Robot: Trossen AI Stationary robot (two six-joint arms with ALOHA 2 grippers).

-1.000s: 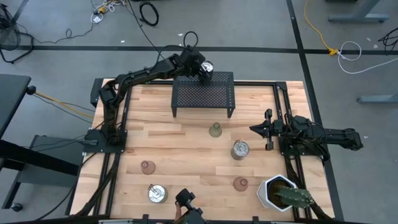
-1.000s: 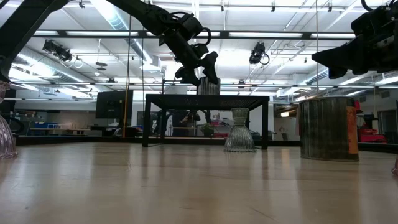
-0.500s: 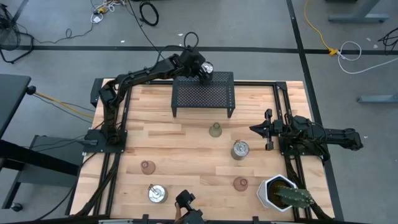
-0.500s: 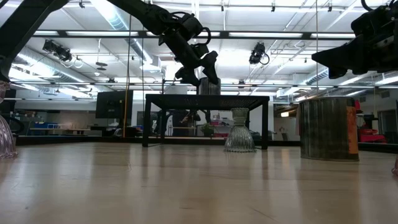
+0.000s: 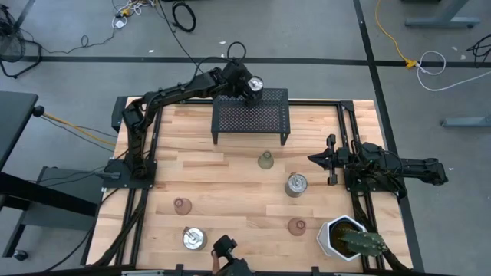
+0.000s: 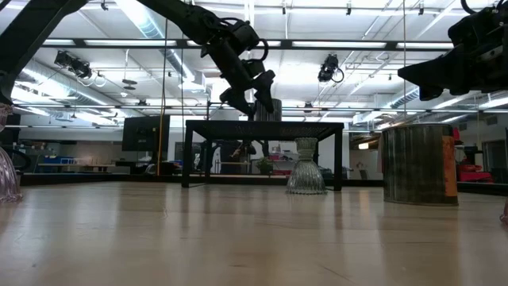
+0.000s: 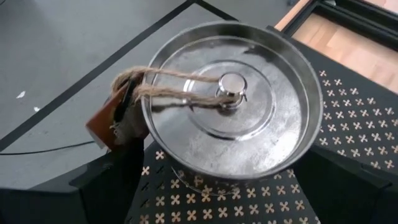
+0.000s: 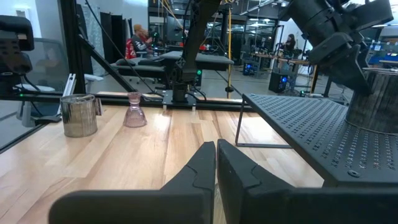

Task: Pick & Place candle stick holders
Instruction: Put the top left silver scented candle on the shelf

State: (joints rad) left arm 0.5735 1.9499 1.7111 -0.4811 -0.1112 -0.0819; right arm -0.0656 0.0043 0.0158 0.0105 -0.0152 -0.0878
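A silvery can-like holder (image 5: 254,83) stands upright at the middle of the far edge of the black mesh rack (image 5: 251,115). In the left wrist view the holder (image 7: 233,102) carries twine and a brown tag (image 7: 115,121). My left gripper (image 5: 239,75) is open just left of the holder, one finger on either side of it. My right gripper (image 5: 318,159) is shut and empty at the table's right. On the table stand an olive-green cup (image 5: 265,160), two pink cups (image 5: 182,205) (image 5: 296,226) and two more silvery holders (image 5: 296,184) (image 5: 193,238).
A white hexagonal pot with a cactus (image 5: 347,238) stands at the near right corner. A dark device (image 5: 226,253) sits at the near edge. The rack spans the table's far middle, and bare wood lies between it and the cups.
My left gripper has sunk a little, still close to the silvery holder. The holder stays upright on the rack's far edge.
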